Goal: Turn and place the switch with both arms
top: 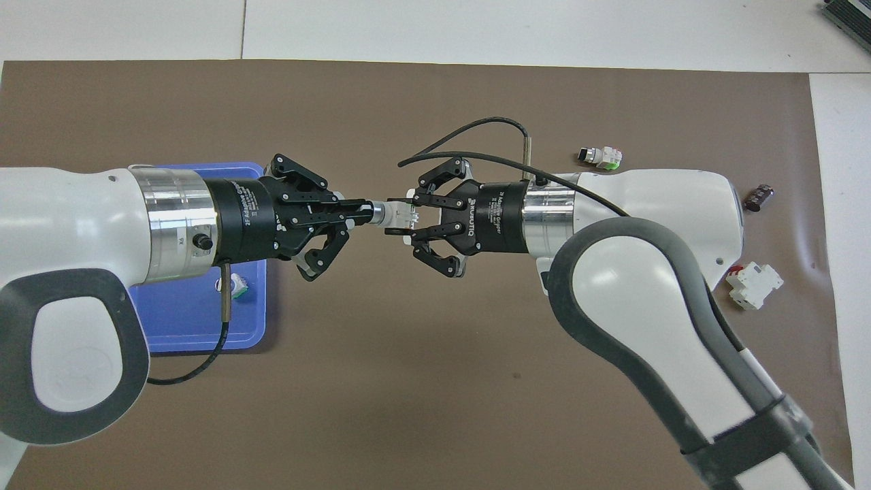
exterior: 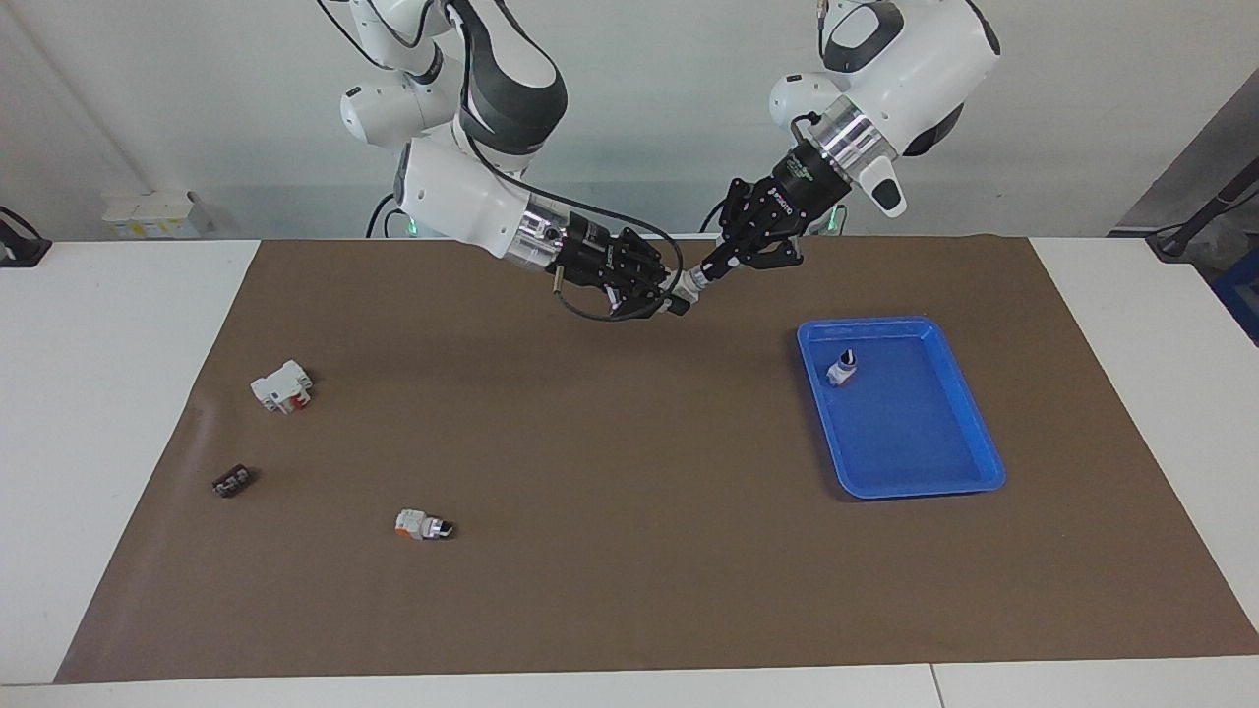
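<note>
While both my grippers grip it from its two ends, the switch (top: 395,215) hangs in the air above the brown mat (top: 408,381), clear of the blue tray (top: 197,333) and toward the right arm's end of the table from it. My left gripper (top: 360,212) is clamped on the knob end of the switch, and my right gripper (top: 403,219) is clamped on its pale body, so the two wrists face each other along one line.

As I judge it, the pickup is done and I am in the turning step (whether the knob has reached its new setting I cannot tell). The placing is left: the switch is not yet in the blue tray, and one gripper must let go before the other can carry it there.

One like switch (exterior: 841,368) with a green end already stands in the blue tray. Well apart from the tray, toward the right arm's end of the mat, lie another like switch (top: 600,157), a small dark part (top: 759,197) and a white block with red (top: 752,284).
</note>
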`<state>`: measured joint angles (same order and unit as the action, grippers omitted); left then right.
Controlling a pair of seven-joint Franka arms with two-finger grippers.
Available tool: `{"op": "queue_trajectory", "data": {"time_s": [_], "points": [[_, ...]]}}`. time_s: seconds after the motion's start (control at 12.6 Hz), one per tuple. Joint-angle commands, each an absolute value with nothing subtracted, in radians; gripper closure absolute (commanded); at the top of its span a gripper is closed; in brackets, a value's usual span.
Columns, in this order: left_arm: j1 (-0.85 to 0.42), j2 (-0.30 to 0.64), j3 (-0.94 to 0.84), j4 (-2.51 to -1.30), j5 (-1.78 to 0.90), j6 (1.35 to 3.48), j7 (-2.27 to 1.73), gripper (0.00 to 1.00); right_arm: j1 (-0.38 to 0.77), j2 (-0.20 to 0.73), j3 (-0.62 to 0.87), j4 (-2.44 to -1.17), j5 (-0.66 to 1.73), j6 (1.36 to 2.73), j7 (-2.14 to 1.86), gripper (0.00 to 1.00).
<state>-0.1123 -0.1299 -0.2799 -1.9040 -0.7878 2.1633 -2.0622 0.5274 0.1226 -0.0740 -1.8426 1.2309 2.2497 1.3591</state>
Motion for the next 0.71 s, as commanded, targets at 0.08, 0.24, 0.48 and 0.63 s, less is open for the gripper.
{"op": "queue_trajectory", "data": {"time_s": [0.08, 0.24, 0.48, 0.63], "points": [[-0.124, -0.1, -0.31, -1.882, -0.761, 2.24, -2.25, 1.0, 0.54, 0.11, -0.049, -1.855, 1.235, 2.232, 1.361, 1.0], [-0.123, -0.1, -0.311, -1.887, -0.739, 2.247, -2.34, 1.0, 0.54, 0.11, -0.049, -1.855, 1.235, 2.232, 1.361, 1.0], [-0.118, -0.1, -0.31, -1.89, -0.674, 2.249, -2.475, 1.0, 0.541, 0.11, -0.049, -1.855, 1.235, 2.232, 1.361, 1.0], [-0.115, -0.1, -0.31, -1.891, -0.664, 2.247, -2.497, 1.0, 0.541, 0.11, -0.049, -1.855, 1.235, 2.232, 1.361, 1.0]]}}
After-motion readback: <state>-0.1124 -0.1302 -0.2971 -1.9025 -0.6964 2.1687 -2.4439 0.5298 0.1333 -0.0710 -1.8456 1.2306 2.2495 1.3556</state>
